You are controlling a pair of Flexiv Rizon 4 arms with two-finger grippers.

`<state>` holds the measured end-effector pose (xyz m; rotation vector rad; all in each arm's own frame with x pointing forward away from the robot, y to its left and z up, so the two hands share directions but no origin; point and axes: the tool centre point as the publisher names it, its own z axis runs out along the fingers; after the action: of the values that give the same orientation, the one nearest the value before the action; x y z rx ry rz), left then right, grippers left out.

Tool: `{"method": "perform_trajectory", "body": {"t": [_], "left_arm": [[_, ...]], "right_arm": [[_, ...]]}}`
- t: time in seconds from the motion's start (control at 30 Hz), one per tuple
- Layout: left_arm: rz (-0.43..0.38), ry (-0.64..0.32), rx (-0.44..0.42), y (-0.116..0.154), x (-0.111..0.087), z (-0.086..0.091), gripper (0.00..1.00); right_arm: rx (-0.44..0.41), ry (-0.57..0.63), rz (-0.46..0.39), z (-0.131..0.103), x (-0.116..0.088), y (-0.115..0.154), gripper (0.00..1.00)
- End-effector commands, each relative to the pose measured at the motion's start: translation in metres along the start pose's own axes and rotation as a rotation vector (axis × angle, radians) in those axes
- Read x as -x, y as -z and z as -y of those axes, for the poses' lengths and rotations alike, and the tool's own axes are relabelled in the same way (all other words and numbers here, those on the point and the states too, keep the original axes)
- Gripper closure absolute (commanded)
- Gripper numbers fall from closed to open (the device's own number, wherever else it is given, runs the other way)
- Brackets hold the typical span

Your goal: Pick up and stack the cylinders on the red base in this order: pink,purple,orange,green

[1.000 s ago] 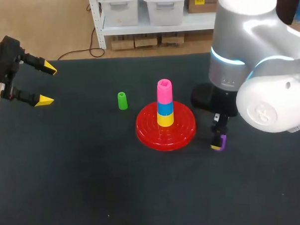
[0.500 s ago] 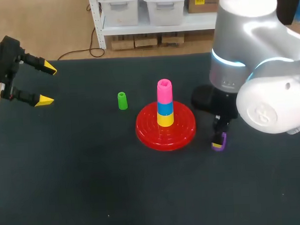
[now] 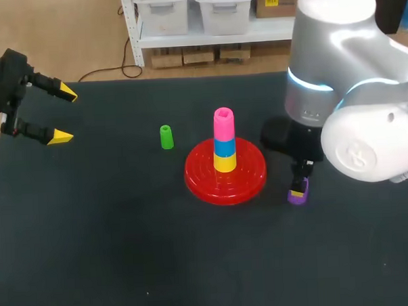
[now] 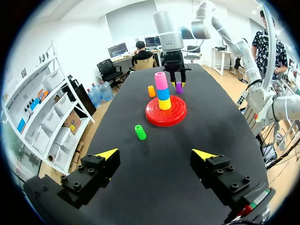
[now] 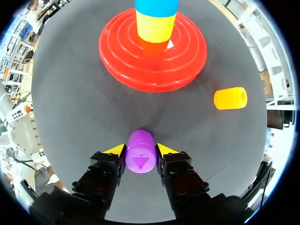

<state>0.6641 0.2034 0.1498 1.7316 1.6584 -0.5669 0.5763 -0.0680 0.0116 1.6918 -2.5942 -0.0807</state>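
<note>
The right gripper (image 5: pixel 140 150) has edged over and now pinches the purple cylinder (image 5: pixel 140 160), standing on the table just right of the base (image 3: pixel 198 177), ready for lifting onto the pink cylinder (image 3: pixel 224 124); the left gripper (image 3: pixel 63 115) stays spread, far left.

the base (image 3: pixel 200 179) bears a cylinder stack (image 3: pixel 224 141), a lone cylinder (image 3: pixel 166 137) left, a second cylinder (image 3: pixel 298 195) right.

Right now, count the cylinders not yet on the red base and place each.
3. Green cylinder: on the table beside the red base. Purple cylinder: held in the right gripper. Orange cylinder: upright beside the base, ahead of that gripper.
</note>
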Motion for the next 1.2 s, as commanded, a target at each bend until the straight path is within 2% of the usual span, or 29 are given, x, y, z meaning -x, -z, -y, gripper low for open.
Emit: {"method": "perform_trajectory", "body": {"t": [0.03, 0.17, 0.37, 0.5, 0.6, 0.73, 0.83, 1.0, 1.2], "left_arm": [[0.000, -0.001, -0.001, -0.001, -0.001, -0.001, 0.00], [0.000, -0.001, -0.001, -0.001, -0.001, -0.001, 0.00], [0.000, -0.001, -0.001, -0.001, -0.001, -0.001, 0.00], [0.000, -0.001, -0.001, -0.001, -0.001, -0.001, 0.00], [0.000, -0.001, -0.001, -0.001, -0.001, -0.001, 0.00], [0.000, -0.001, -0.001, -0.001, -0.001, -0.001, 0.00], [0.000, -0.001, -0.001, -0.001, -0.001, -0.001, 0.00], [0.000, -0.001, -0.001, -0.001, -0.001, -0.001, 0.00], [0.000, -0.001, -0.001, -0.001, -0.001, -0.001, 0.00]], "right_arm": [[-0.018, 0.006, 0.027, 0.001, 0.004, 0.018, 1.00], [-0.044, 0.038, 0.097, 0.002, 0.015, 0.060, 1.00], [-0.068, 0.092, 0.191, 0.002, 0.034, 0.146, 1.00], [-0.083, 0.163, 0.187, 0.000, 0.045, 0.190, 1.00], [-0.080, 0.206, 0.200, -0.003, 0.055, 0.213, 1.00], [-0.065, 0.265, 0.202, -0.004, 0.069, 0.227, 1.00], [-0.070, 0.297, 0.174, 0.000, 0.080, 0.230, 1.00], [-0.057, 0.348, 0.110, 0.005, 0.096, 0.227, 1.00], [-0.045, 0.392, 0.075, 0.002, 0.114, 0.220, 1.00]]}}
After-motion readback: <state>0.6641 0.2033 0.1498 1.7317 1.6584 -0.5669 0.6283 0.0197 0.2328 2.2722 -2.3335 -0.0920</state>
